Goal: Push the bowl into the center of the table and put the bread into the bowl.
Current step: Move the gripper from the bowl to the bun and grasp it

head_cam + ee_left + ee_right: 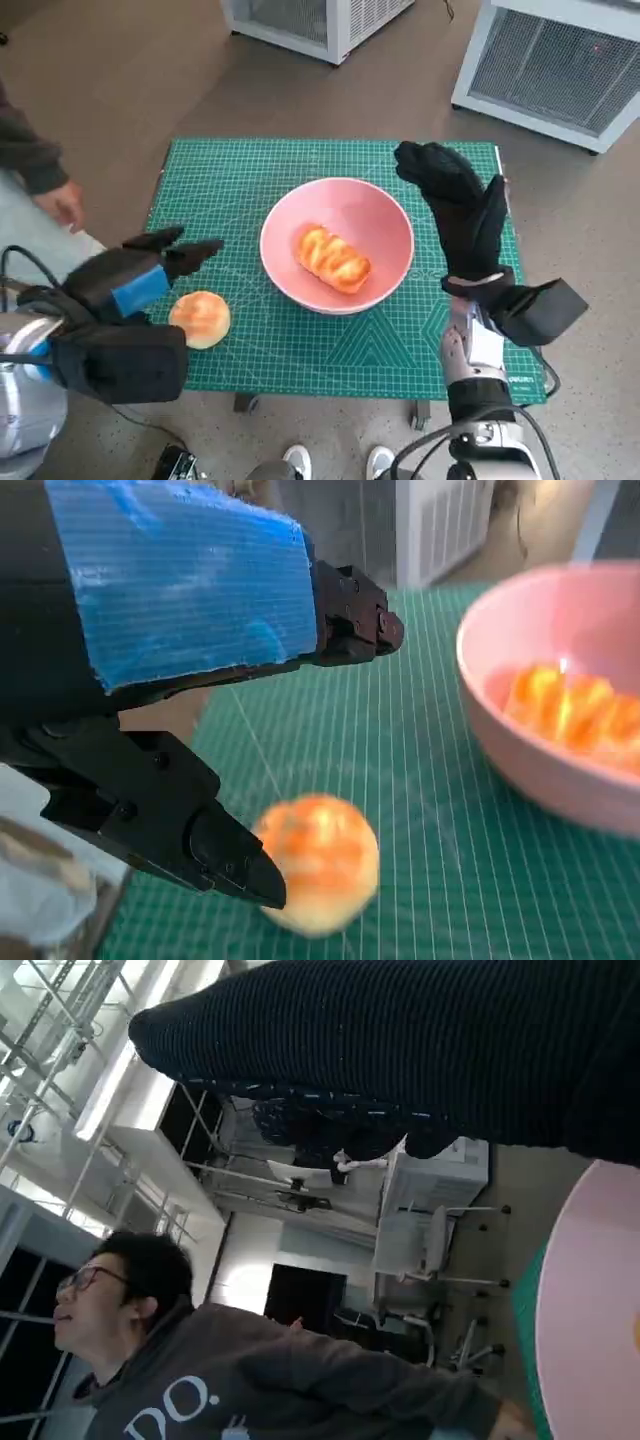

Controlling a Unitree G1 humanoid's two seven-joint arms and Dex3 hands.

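A pink bowl (pixel 337 243) (pixel 560 760) (pixel 590 1290) sits near the middle of the green mat (pixel 300 345) and holds a twisted golden bread (pixel 332 259) (pixel 575 705). A round bun (pixel 201 318) (pixel 320 863) lies on the mat at the front left. My left hand (pixel 130 285) (pixel 170 630) hovers just left of and above the bun, fingers apart, holding nothing. My right hand (pixel 462 205) (pixel 420 1050) stands upright beside the bowl's right rim, fingers extended and empty; whether it touches the rim I cannot tell.
A person's hand and sleeve (pixel 45 175) show at the table's left edge, and a person (pixel 150 1360) appears in the right wrist view. White cabinets (pixel 545 60) stand on the floor behind the table. Shoes (pixel 335 462) show by the front edge.
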